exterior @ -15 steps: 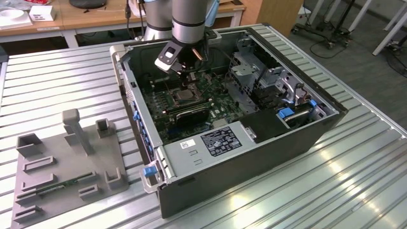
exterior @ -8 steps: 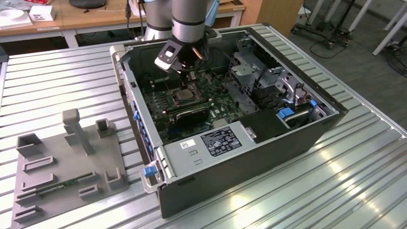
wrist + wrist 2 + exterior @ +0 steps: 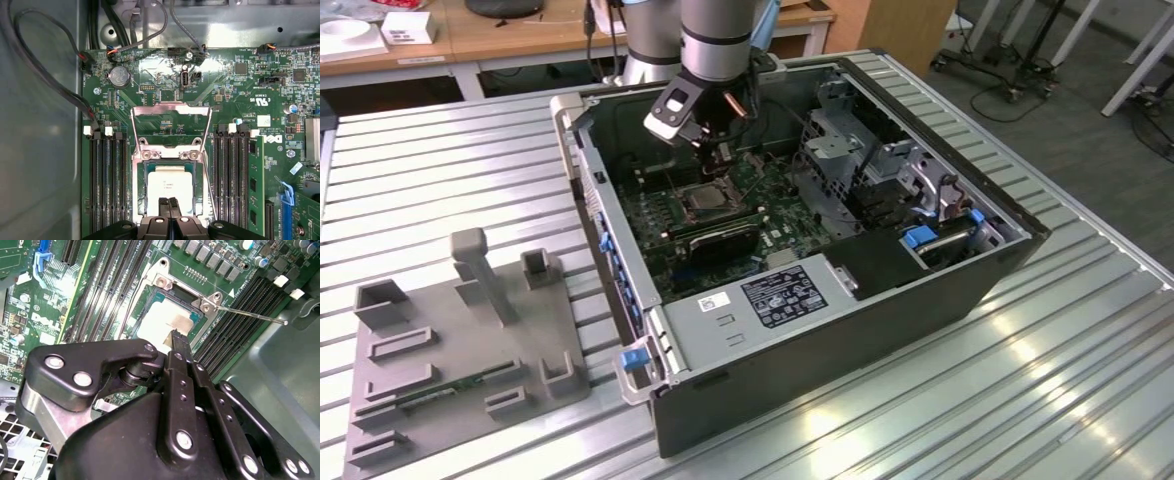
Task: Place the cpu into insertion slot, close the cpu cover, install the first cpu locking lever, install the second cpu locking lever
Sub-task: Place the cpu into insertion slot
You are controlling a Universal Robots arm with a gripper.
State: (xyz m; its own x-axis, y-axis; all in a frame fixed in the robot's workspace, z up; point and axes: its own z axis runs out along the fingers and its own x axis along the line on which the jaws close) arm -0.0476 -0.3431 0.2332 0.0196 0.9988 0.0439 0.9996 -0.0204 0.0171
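- Reaches straight down into PC case (image 3: pixel 854 330) on desk (image 3: pixel 454 180).
- Holds claw (image 3: pixel 168 201) closed, empty, tips just over cpu (image 3: pixel 170 182) in insertion slot (image 3: pixel 141 195).
- W/ cpu cover (image 3: pixel 170 106) flipped open.

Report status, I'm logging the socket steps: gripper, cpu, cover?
Arm's gripper shut, tips at edge of the cpu. It lies in the insertion slot. The cpu cover flipped open. Nothing else over the slot.
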